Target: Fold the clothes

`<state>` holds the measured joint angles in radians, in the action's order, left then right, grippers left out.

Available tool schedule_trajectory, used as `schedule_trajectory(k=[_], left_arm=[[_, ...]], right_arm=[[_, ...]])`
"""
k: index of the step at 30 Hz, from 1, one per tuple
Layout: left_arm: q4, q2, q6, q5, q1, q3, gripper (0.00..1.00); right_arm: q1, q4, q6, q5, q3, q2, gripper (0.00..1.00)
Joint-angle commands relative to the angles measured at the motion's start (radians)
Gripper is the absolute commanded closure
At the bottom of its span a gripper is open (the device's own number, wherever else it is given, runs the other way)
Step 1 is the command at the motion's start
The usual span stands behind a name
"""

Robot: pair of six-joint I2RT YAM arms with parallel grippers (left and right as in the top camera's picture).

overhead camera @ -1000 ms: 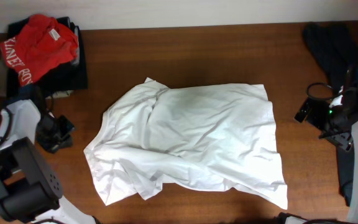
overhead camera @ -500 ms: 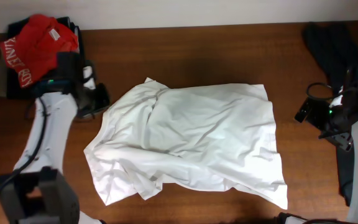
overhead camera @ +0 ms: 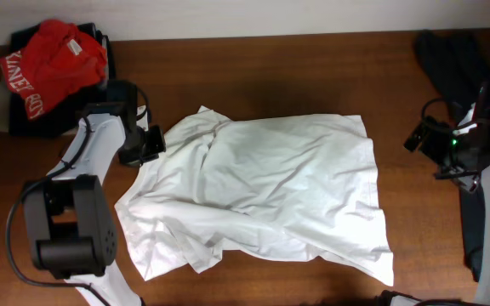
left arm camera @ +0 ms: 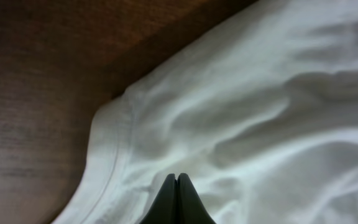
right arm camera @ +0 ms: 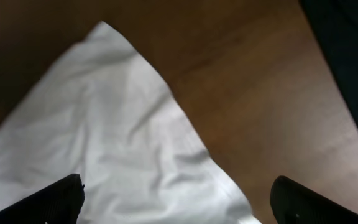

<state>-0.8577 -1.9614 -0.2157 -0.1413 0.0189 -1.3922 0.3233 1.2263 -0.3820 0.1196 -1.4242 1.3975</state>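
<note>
Overhead view, left to right.

Far-left corner of the table (overhead camera: 270, 76): red shirt (overhead camera: 49, 59) on a dark pile. Not task items.

Left gripper (overhead camera: 147, 144): at the far-left edge of the white T-shirt (overhead camera: 262, 187), touching or just over the cloth. In the left wrist view the left gripper (left arm camera: 177, 179) has its fingers pressed together to a point. They sit over the T-shirt (left arm camera: 247, 106), just inside a stitched, curved hem. No fold of cloth shows between the tips, so I judge nothing is pinched.

T-shirt: middle of the table, spread but rumpled, plain side up. The long axis runs left to right, sloping a little toward the near edge on the right. The left end is bunched and folded over on itself. The right end is flatter, with a straight edge that I take to be the bottom hem.

Right gripper (overhead camera: 418, 136): off the cloth, above bare wood near the T-shirt's far-right corner. In the right wrist view the right gripper (right arm camera: 176, 190) has its fingers spread wide and holds nothing. The T-shirt (right arm camera: 104, 143) corner lies below and ahead, between the fingers and toward the left one.

Far-right corner: long dark garment (overhead camera: 453, 59), well apart from the T-shirt. Not a task item.

Key relation: each arm is nearest its own end of the long axis. The left is already on the cloth but must open before it can take the hem. The right has a short reach in toward the table centre to get the corner. Folding is judged not yet begun.
</note>
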Motion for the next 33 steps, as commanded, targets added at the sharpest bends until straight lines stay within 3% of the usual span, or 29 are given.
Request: schedule_trajectory(k=[1,6,11,17,18,19,22,24,28,33], left_arm=[[0.035,-0.053,0.024,0.024,0.005,-0.003,0.99],[0.072,-0.061,0.024,0.031,0.005,-0.003,0.99],[0.072,-0.073,0.024,0.031,0.005,-0.003,0.99],[0.064,-0.074,0.024,0.034,0.005,-0.003,0.99],[0.061,-0.074,0.024,0.034,0.005,-0.002,0.99],[0.056,-0.074,0.024,0.034,0.005,-0.002,0.99],[0.056,-0.074,0.024,0.035,0.005,-0.003,0.99],[0.057,-0.074,0.024,0.058,0.005,-0.002,0.99],[0.057,-0.075,0.024,0.09,0.006,-0.002,0.99],[0.06,-0.075,0.023,0.113,0.016,-0.002,0.99]], right_arm=[[-0.009,-0.037,-0.019,0.089,-0.016,0.003,0.01],[-0.058,-0.074,-0.016,0.142,-0.01,0.032,0.01],[-0.195,-0.13,-0.11,0.142,0.008,0.117,0.01],[-0.349,-0.207,-0.094,0.08,0.009,0.257,0.0],[-0.367,-0.214,-0.095,0.047,0.009,0.28,0.04],[-0.382,-0.223,-0.095,0.018,0.009,0.306,0.16],[-0.391,-0.256,-0.095,0.003,0.009,0.345,0.37],[-0.39,-0.294,-0.095,0.003,0.009,0.367,0.58],[-0.391,-0.375,-0.095,0.003,0.009,0.393,0.84],[-0.391,-0.43,-0.095,0.003,0.009,0.425,0.93]])
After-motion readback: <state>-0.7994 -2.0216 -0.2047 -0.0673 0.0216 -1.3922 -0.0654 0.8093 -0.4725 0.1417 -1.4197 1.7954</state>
